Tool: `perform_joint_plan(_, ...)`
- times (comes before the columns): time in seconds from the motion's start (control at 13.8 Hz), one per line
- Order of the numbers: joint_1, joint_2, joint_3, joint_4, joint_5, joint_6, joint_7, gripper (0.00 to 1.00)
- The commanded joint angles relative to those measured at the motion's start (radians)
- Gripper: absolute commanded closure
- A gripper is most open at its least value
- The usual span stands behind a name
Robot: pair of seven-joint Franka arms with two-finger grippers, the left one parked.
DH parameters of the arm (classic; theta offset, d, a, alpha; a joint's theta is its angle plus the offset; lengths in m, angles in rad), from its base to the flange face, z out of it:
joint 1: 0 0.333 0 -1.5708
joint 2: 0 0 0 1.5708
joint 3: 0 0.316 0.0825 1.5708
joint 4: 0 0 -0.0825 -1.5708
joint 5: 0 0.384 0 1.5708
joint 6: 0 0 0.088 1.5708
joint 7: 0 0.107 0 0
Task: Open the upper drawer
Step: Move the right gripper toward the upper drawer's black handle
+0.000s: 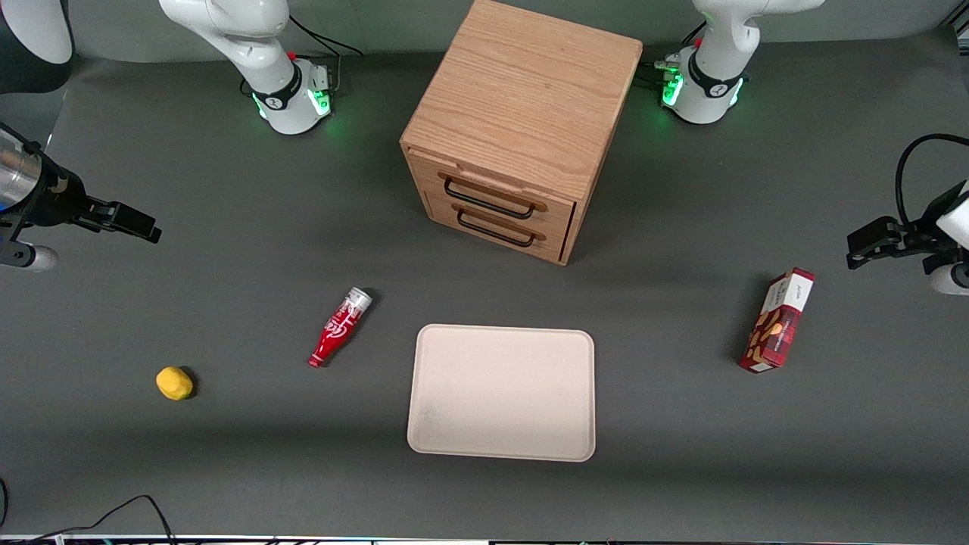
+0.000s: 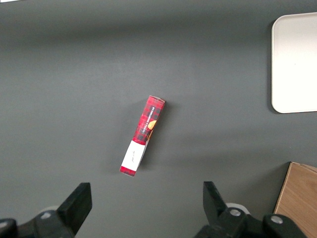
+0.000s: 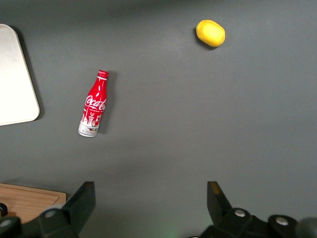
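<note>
Progress: nothing done yet; every step of the opening left to do.
Upper drawer (image 1: 493, 191): fully shut, front flush with the cabinet (image 1: 522, 98) face, no tray showing; higher of the two stacked fronts, well away from the gripper, toward the middle of the table and above the lower drawer (image 1: 500, 224).
Handle (image 1: 488, 198): thin black wire loop across the upper front, untouched, nothing near it.
Gripper (image 3: 151, 201): fingers spread wide, holding nothing; hovering high over bare table at the working arm's end, well apart from the cabinet.
Gripper in the front view (image 1: 125, 219): hanging out at the table's edge, pointing inward, no contact with anything.
Under the gripper: cola bottle (image 3: 94, 104) lying on its side and a yellow lemon-like object (image 3: 210, 32) farther off, both apart from the fingers; tray (image 3: 15, 79) corner and a sliver of the cabinet's wood just in sight.
Left to do, as judged: travel across to the cabinet front, line up with the higher handle and not its twin below, close around the wire, pull straight outward.
Likely snag: the two handles sit close together, so a low approach could catch the wrong one.
Other items: snack box (image 1: 778, 321) toward the parked arm's end, clear of the path.
</note>
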Motion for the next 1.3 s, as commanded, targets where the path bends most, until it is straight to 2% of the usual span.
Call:
perform_joint_plan(0.0,-0.003,-0.036,0.005,-0.031,0.007,-0.001,0.001,0.0)
perform_joint_plan(0.22,0.007,-0.019,0.007,-0.02,0.024,0.017,0.004,0.0)
perform_joint_plan(0.36,0.021,0.031,0.039,0.02,0.105,0.059,-0.005,0.0)
perform_joint_plan(0.51,0.05,0.108,0.123,0.084,0.119,0.069,-0.125,0.0)
perform_joint_plan(0.65,0.05,0.198,0.255,0.146,0.119,0.109,-0.316,0.0)
perform_joint_plan(0.87,0.09,0.327,0.43,0.186,0.116,0.232,-0.361,0.0)
perform_joint_plan(1.08,0.159,0.446,0.533,0.19,0.104,0.335,-0.443,0.0)
perform_joint_plan(1.23,0.187,0.49,0.55,0.184,0.093,0.338,-0.523,0.0)
